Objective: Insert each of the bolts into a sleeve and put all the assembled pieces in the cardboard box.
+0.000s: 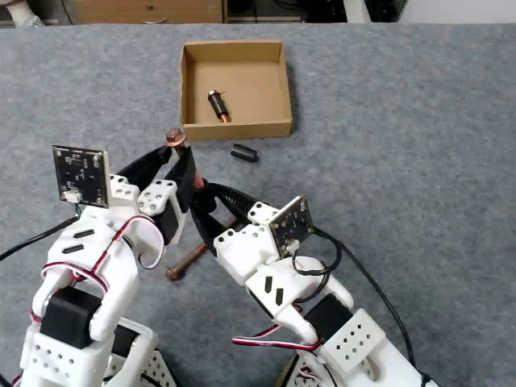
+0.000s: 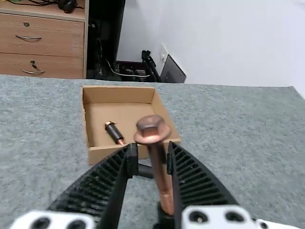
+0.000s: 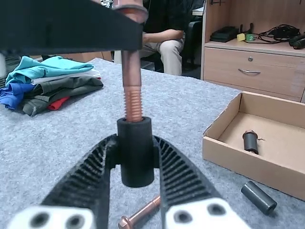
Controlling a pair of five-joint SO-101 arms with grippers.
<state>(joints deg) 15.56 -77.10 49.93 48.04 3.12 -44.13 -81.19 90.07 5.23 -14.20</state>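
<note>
left gripper (image 2: 148,153) part open around upright bolt (image 2: 153,130), right gripper (image 3: 136,145) pinching sleeve (image 3: 136,164), bolt tip in its top, one assembled piece (image 1: 218,106) in cardboard box (image 1: 234,129)

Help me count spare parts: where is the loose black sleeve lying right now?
In the high view the loose sleeve lies on its side on the grey mat, just outside the near wall of the cardboard box, apart from it.

I count three bolts: an upright bolt (image 1: 175,139), a loose bolt (image 1: 193,256) and one inside the single assembled piece (image 1: 218,106). Three sleeves likewise: a held sleeve (image 3: 136,150), a loose sleeve (image 1: 243,152), one on that piece. One cardboard box (image 1: 238,129)
</note>
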